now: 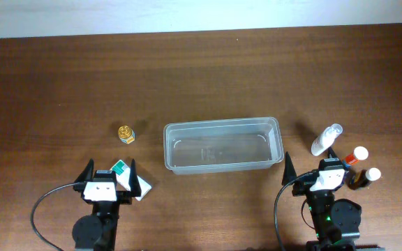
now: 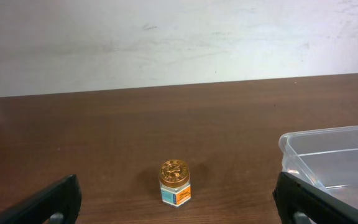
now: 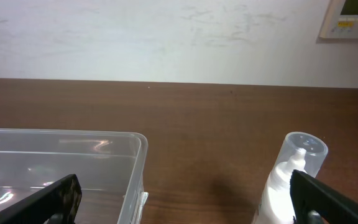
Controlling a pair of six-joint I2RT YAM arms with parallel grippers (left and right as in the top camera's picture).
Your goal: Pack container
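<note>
Dark brown wood forms the surface, with a pale wall beyond its far edge. Nearest, at the left, the left pincer has its fingers spread wide and grips nothing. A small white and green carton lies partly under it, poking out on its right side. At the right, level with it, the right pincer is likewise spread and empty. Two white-capped bottles sit close on its right.

A little farther out, the container lies between the two arms. It appears empty. Its long axis runs left to right across the surface, so each pincer faces one of its short ends at an angle. Its right end is just beside the right pincer's inner finger, while its left end is a bit farther from the left pincer, so the right arm looks slightly nearer.

Farther on the right, a white spray bottle leans ahead of the right pincer, near the container's right end. On the left, a gold-lidded jar stands upright, low down and midway across the left wrist view. A reach forward and down should meet it, and the carry would then go rightward to the container.
</note>
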